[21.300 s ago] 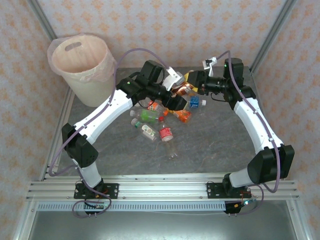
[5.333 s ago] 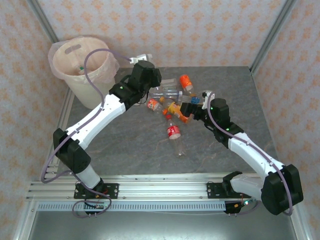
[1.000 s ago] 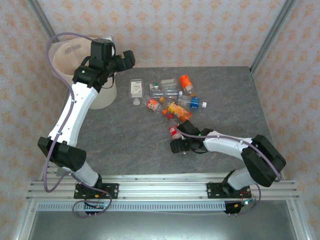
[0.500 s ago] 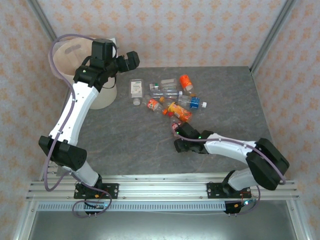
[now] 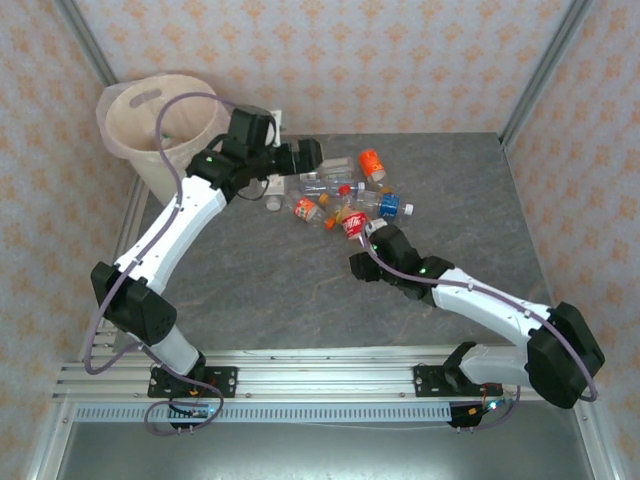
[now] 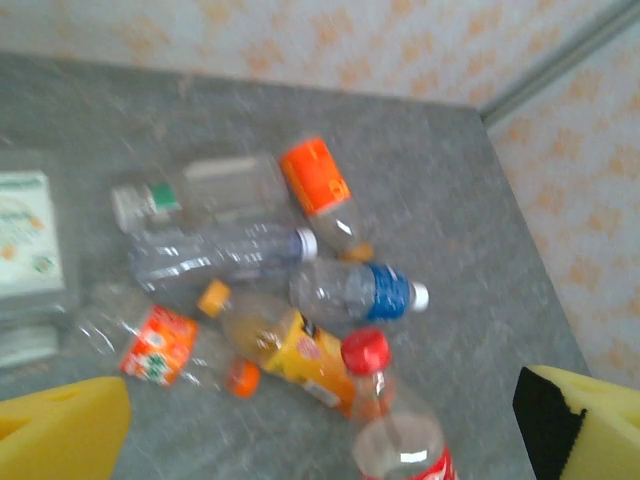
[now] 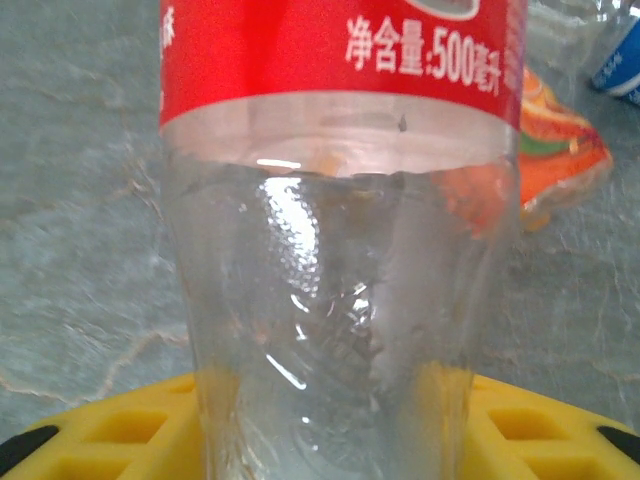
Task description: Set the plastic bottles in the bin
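While pinched near its base in the right gripper [image 5: 361,256], well right of the bin [image 5: 125,130], treat bottle [image 5: 353,224] as likely light, slick, crushable, with left gripper [image 5: 305,157] spread wide nearer the bin.

Right wrist view, and here's print: white characters on the red band of the red-labelled bottle [image 7: 340,300] read 净含量:500毫升, crisp along the band's lower edge. At the band's left edge sits a piece of another white character, cut off and unreadable. In the left wrist view, the white-labelled bottle [image 6: 25,235] carries green marks, possibly words, but they blur out. On the orange-labelled bottle [image 6: 316,178], blue-labelled bottle [image 6: 385,292] and yellow-labelled bottle [image 6: 300,350], nothing is legible.
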Action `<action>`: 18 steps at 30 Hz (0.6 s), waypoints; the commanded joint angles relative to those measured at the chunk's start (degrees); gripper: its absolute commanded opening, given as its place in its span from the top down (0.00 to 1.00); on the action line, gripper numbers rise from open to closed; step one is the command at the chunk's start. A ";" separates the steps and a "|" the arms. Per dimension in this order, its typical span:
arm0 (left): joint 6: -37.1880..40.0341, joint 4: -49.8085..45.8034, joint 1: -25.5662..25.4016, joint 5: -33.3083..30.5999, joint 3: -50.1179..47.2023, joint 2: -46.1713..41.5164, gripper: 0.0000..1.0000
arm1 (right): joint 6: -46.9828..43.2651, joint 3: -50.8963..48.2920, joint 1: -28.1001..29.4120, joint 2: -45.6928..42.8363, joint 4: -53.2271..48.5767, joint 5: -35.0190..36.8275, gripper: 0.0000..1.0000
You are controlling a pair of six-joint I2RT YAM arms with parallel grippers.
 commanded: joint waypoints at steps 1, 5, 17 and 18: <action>-2.87 7.14 -2.19 5.37 -4.74 -3.93 0.00 | -1.03 1.84 -1.26 -3.08 4.82 -4.76 0.57; -6.32 12.89 -4.74 9.95 -10.66 -4.67 0.01 | -0.58 4.15 -1.93 -4.42 5.03 -7.21 0.58; -8.04 21.69 -10.54 13.21 -15.05 -4.24 0.00 | -3.70 8.44 -1.86 -5.42 6.54 -17.23 0.57; -8.08 20.47 -10.68 11.44 -14.55 -3.67 0.00 | -3.65 8.53 -1.86 -5.51 6.93 -17.57 0.57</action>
